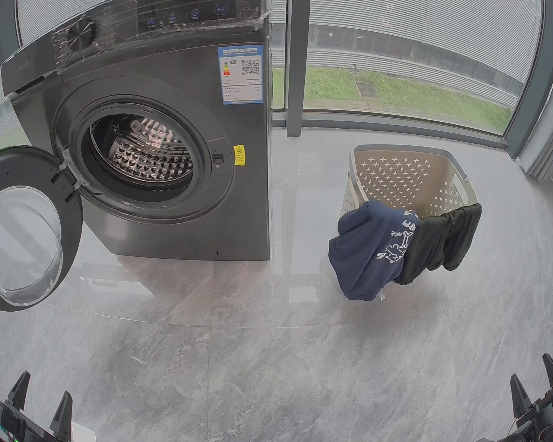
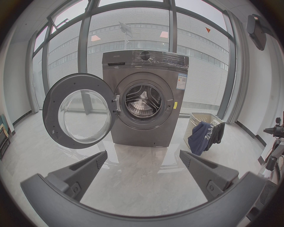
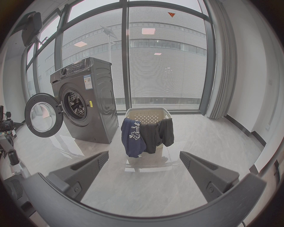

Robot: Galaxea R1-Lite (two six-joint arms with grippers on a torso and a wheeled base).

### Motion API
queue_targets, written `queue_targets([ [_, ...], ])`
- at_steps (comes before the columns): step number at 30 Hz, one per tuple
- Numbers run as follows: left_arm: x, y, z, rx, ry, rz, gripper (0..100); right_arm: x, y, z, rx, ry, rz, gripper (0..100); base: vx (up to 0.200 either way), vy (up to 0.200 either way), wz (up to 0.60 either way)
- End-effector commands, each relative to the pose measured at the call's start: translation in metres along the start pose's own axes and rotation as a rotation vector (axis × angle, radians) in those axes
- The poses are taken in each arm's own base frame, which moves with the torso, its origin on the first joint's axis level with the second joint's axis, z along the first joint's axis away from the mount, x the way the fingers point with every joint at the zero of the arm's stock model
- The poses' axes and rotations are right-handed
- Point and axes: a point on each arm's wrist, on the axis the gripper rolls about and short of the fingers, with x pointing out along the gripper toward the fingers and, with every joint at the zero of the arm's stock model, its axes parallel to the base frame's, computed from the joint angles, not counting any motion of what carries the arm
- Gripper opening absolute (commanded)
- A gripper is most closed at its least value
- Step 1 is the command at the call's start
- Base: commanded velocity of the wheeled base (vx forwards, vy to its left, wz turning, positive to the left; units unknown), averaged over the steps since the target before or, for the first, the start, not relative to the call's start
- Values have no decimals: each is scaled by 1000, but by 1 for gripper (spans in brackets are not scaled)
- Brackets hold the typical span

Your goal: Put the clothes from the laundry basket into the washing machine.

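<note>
Navy garment [image 1: 368, 250] with white print and black garment [image 1: 440, 239] drape the rim of the laundry basket [image 1: 403, 148], beside the open washing machine [image 1: 173, 63] bearing a blue label [image 1: 241, 73] and yellow sticker [image 1: 239, 155]. Left end effector [image 2: 143, 155] and right end effector [image 3: 143, 155] gape apart.

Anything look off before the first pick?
A navy shirt and a black garment hang over the near rim of the laundry basket, not inside it. Clear plastic wrap covers the top of the washing machine. Nothing spilled or damaged.
</note>
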Motion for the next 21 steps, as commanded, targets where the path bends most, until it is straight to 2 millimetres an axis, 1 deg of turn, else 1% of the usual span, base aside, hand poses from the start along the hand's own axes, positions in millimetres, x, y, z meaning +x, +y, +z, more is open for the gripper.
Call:
queue_targets([
  [1, 1, 0, -5, 1, 15, 1, 100, 0, 0, -5, 0, 3, 0, 100, 0, -200, 0],
  [8, 1, 0, -5, 1, 15, 1, 100, 0, 0, -5, 0, 3, 0, 100, 0, -200, 0],
  [17, 1, 0, -4, 1, 17, 1, 100, 0, 0, -5, 0, 3, 0, 100, 0, 0, 0],
  [21, 1, 0, -4, 1, 17, 1, 100, 0, 0, -5, 0, 3, 0, 100, 200, 0, 0],
])
